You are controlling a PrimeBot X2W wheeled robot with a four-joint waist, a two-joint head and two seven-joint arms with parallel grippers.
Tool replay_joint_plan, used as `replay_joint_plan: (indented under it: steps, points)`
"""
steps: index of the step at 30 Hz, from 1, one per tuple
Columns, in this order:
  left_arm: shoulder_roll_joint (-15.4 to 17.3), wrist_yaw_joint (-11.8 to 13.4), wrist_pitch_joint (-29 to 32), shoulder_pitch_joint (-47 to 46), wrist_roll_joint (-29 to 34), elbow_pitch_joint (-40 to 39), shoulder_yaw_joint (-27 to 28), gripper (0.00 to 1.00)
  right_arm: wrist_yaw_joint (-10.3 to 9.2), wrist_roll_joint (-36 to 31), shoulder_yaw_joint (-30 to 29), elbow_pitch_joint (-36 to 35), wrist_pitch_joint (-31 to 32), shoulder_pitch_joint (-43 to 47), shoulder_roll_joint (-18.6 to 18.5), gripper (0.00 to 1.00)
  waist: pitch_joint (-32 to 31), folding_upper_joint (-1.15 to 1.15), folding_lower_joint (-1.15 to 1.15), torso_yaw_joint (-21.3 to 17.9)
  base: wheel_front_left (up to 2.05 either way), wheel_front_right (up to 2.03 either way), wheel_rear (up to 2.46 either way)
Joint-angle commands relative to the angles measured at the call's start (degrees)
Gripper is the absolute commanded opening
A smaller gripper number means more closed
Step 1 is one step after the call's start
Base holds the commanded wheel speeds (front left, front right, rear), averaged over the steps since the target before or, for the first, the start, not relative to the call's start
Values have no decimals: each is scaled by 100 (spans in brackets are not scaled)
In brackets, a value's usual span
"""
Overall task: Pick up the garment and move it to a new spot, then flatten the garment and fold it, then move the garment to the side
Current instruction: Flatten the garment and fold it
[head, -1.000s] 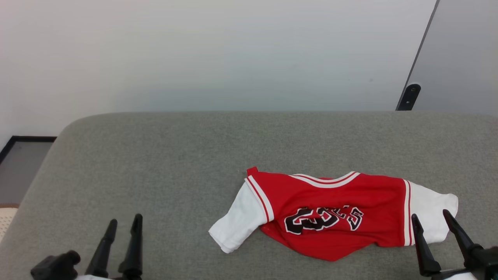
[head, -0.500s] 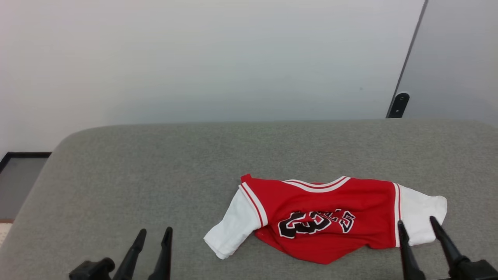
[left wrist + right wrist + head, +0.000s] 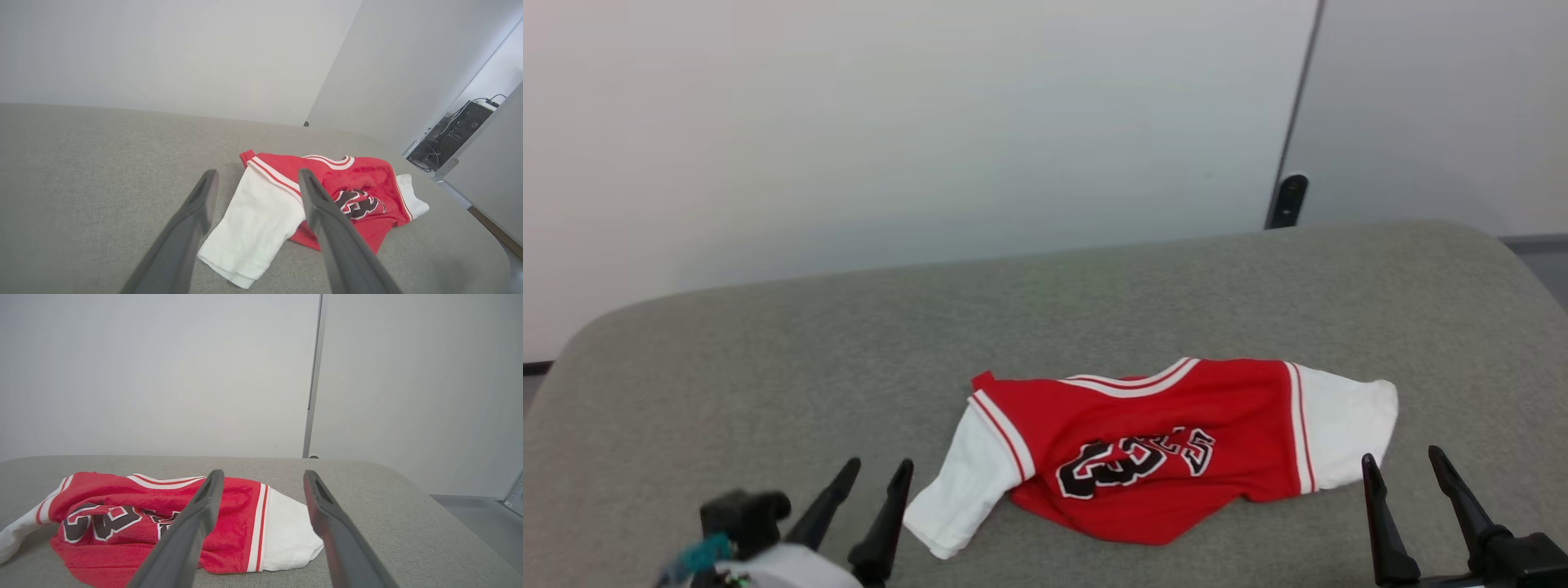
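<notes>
**Red jersey lies loose on the grey surface, both pairs of fingers open beside it**

The garment (image 3: 1152, 441) sits in the lower middle of the head view, rumpled and unfolded on the grey padded surface (image 3: 768, 351). Its red body is bunched, so the black, white-outlined lettering is creased and only partly readable. The striped collar trim runs along its upper edge. 1 white sleeve trails to the lower left and the other lies at the right end.

The left fingers (image 3: 889, 510) rise from the lower left of the head view, spread apart and holding nothing, their tips just beside the end of the trailing sleeve. In the left wrist view that sleeve shows between the 2 fingers.

The right fingers (image 3: 1379, 514) stand at the lower right, also spread wide and empty, their tips just below the right sleeve. In the right wrist view that sleeve shows in the gap between them, and 1 finger crosses in front of the red body. Whether any fingertip touches cloth cannot be told.

Behind the surface stands a pale wall (image 3: 890, 122), with a small dark fitting (image 3: 1286, 202) at a panel seam in the upper right. The left wrist view shows a dark box with cables (image 3: 453, 134) at its right edge.
</notes>
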Motion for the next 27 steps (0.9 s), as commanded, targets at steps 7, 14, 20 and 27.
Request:
replay_joint_plan:
  steps: [7,14,20,27]
  points:
    - [405,-257,1225,-686,-670,259,-134,100,-8,51,80,89,-11,-169,7,100,170,0,0,-381,0,0,0]
    - [899,-348,2802,-1252,-1552,676,-320,100,-8,115,104,164,-11,-283,16,100,309,0,0,-533,0,0,0]
    - [1196,-370,3836,-1658,-1986,973,-492,100,-8,132,85,202,-11,-333,26,100,406,0,0,-589,0,0,0]
    - [1252,-369,4503,-2027,-2206,1280,-740,100,-8,124,95,230,-11,-342,54,100,469,0,0,-602,0,0,0]
